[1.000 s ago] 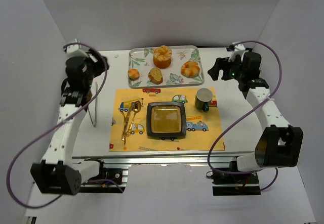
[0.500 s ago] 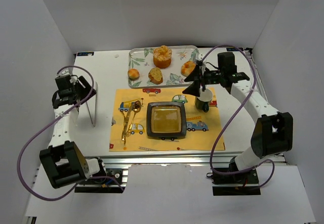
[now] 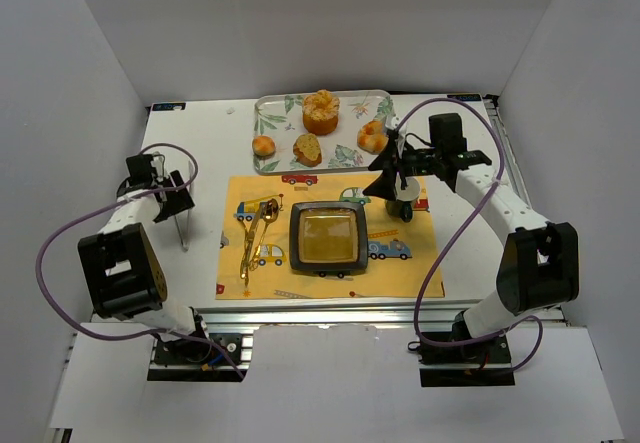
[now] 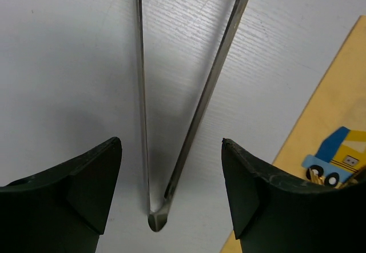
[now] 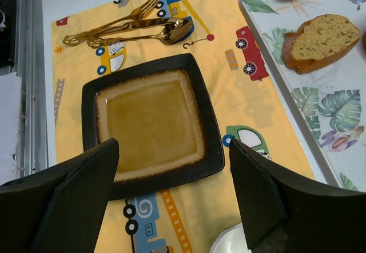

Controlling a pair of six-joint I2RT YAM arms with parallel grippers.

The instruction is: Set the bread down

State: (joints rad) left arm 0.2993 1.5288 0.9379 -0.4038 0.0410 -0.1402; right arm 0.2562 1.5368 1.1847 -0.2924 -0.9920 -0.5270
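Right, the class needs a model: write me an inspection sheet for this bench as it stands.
Surface: white table, yellow placemat.
Job's things: bread slice, bun, two rolls on tray; plate empty.
Clutter: gold cutlery and mug on placemat; tongs on table.
Grippers: left gripper jaws open over tongs; right gripper jaws open, empty, by mug.
Cables: purple cables loop off both arms.
Surroundings: white walls; nothing else seen.
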